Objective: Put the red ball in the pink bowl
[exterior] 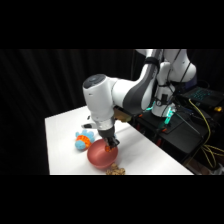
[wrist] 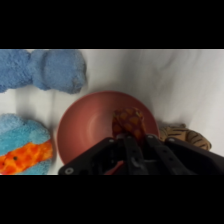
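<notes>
The ball (wrist: pixel 131 123) sits pinched between my fingers, hanging inside the bowl's rim. The bowl (wrist: pixel 85 127) lies right under my claw (exterior: pixel 111 145) on the white table (exterior: pixel 145 150), black curtain behind. My claw is closed on the ball. A blue toy (exterior: pixel 82 140) touches the bowl on one side, a striped toy (wrist: pixel 185 136) on the other; bare table lies beyond.

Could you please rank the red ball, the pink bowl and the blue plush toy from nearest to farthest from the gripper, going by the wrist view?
1. The red ball, right at the gripper, over the bowl.
2. The pink bowl, directly beneath.
3. The blue plush toy, outside the bowl at the picture's left.
</notes>
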